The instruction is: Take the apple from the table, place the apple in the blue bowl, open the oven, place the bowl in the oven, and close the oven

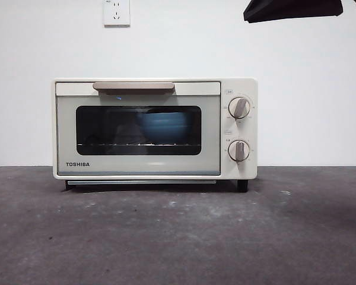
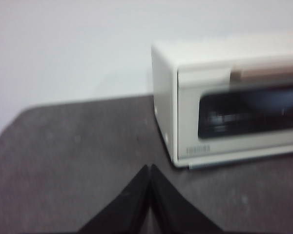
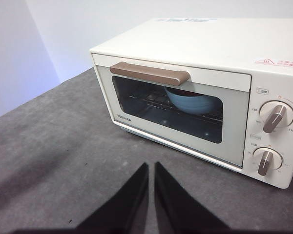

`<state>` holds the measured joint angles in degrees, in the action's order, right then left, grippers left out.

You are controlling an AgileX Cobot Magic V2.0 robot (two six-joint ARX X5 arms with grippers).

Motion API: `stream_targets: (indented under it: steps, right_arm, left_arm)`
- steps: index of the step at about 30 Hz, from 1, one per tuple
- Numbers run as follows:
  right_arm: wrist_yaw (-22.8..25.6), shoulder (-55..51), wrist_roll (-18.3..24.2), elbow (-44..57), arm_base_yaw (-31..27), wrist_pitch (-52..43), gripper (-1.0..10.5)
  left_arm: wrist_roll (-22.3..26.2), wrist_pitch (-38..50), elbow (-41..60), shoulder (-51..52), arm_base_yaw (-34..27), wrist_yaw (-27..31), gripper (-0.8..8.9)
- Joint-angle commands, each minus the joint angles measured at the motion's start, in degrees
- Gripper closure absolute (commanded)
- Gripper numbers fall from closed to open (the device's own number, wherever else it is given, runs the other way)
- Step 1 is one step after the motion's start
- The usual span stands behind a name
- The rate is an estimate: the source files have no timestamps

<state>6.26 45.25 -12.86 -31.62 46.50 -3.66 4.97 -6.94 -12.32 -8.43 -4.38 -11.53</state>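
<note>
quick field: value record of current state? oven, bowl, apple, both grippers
oven: door closed, on the table
blue bowl: inside oven on wire rack, seen through window
apple: not visible; cannot tell if in bowl
left gripper: jaws together, empty, off oven's left front corner
right gripper: jaws near-closed, empty, in front of the door

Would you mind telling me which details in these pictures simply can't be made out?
- Apple: not visible in any view; the bowl wall, the door frame and the dark oven window hide the bowl's contents.
- Knob markings: too small to read in the front view.
- Left wrist view: blurred, so the bowl is only a dim smear.
- Front view: a dark arm tip is cut off by the top edge.
</note>
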Motion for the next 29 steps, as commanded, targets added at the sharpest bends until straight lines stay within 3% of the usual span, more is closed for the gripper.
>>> stream_targets:
  steps: [1, 10, 22, 29]
  right_arm:
    - [0.22, 0.31, 0.46, 0.02, 0.57, -0.61, 9.4]
    - [0.22, 0.31, 0.46, 0.02, 0.57, -0.61, 9.4]
    - [0.24, 0.31, 0.46, 0.02, 0.57, -0.61, 9.4]
    - [0.22, 0.31, 0.46, 0.02, 0.57, -0.61, 9.4]
  left_arm:
    - [-0.09, 0.15, 3.17, 2.14, -0.22, 0.22, 8.06]
    - [-0.31, -2.01, 8.74, 8.35, -0.22, 0.22, 8.06]
    - [-4.59, -5.35, 10.91, 8.26, -0.22, 0.15, 8.06]
    - [-4.57, -5.07, 10.88, 8.26, -0.22, 0.15, 8.06]
